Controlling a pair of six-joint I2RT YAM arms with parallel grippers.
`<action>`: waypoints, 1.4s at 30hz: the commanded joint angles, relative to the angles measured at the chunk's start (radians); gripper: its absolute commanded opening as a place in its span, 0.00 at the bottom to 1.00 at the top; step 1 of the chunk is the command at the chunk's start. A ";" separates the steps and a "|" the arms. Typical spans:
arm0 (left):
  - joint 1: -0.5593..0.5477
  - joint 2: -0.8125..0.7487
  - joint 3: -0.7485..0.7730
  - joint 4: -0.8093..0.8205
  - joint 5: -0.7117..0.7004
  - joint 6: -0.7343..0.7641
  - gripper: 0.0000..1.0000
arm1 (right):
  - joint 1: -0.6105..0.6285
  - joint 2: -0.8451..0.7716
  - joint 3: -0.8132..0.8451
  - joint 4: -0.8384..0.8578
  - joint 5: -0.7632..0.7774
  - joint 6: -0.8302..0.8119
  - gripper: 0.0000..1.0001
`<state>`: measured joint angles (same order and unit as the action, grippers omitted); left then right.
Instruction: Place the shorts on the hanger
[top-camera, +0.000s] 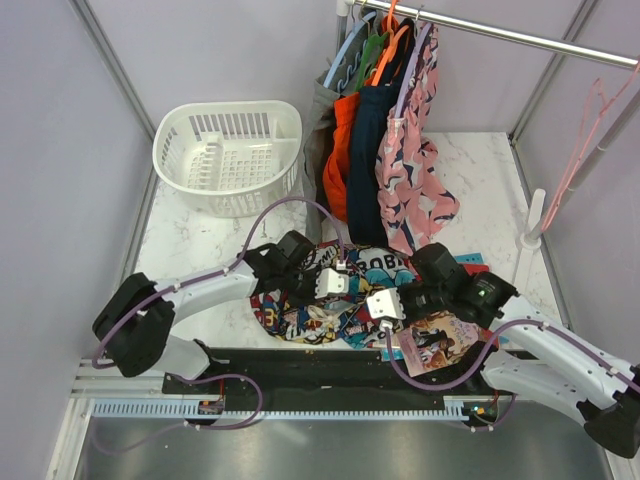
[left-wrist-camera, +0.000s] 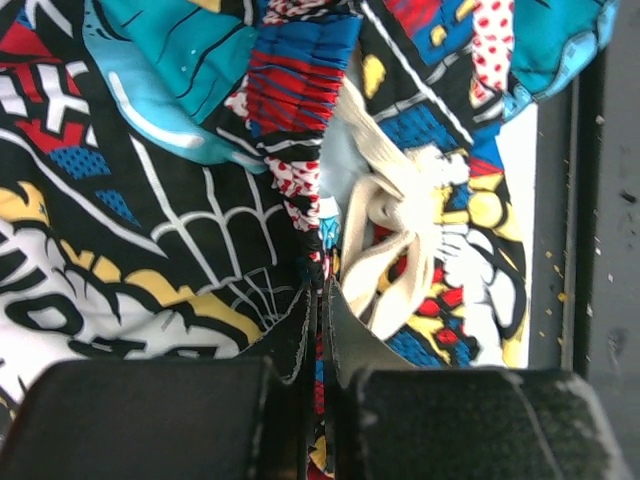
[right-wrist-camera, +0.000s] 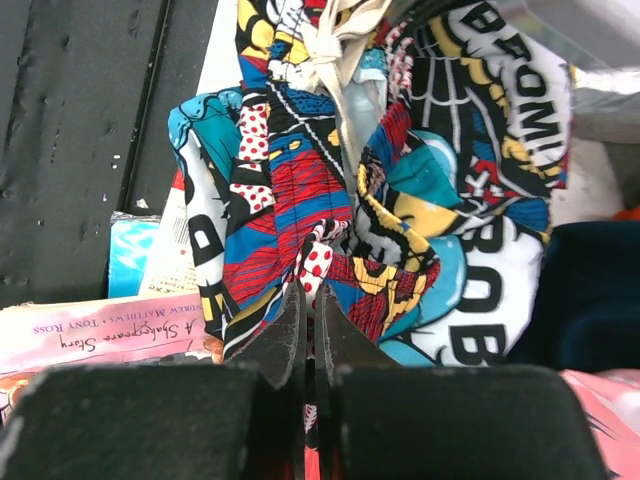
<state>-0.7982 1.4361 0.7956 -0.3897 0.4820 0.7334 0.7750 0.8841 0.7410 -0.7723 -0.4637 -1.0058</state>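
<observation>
Both hands were clenched on the shorts. The left hand (left-wrist-camera: 320, 300) pinched the stretchy waist of the shorts (left-wrist-camera: 150, 200) next to the white tie string (left-wrist-camera: 400, 215). The right hand (right-wrist-camera: 310, 300) pinched the same waist further along.

The shorts lay bunched on the counter (top-camera: 190, 235), near its front edge. The pale-pink hanger (top-camera: 578, 150) hung far off on the right, by the rail (top-camera: 520, 38).

To do this step well, I think both hands should lift together. They should move apart a little so the waist goes flat, but not tug so hard that the cloth slips out.

I counted two hands, one pair of shorts, one pale-pink hanger, one white basket (top-camera: 228, 155) and one pink book (top-camera: 440, 340). The clothes on the rail were too bunched to count.
</observation>
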 joint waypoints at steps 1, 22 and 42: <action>-0.002 -0.077 -0.025 -0.046 0.001 0.044 0.02 | 0.003 -0.053 -0.003 -0.016 0.017 -0.010 0.00; 0.361 -0.151 0.177 -0.365 -0.089 0.123 0.07 | -0.071 -0.070 0.101 0.169 0.076 0.199 0.00; 0.381 -0.355 0.145 -0.230 0.052 -0.072 0.79 | -0.154 -0.006 0.180 0.061 0.105 0.254 0.73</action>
<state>-0.4202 1.1385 0.8570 -0.6533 0.4774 0.7658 0.6224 0.9550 0.7925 -0.6247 -0.3470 -0.7628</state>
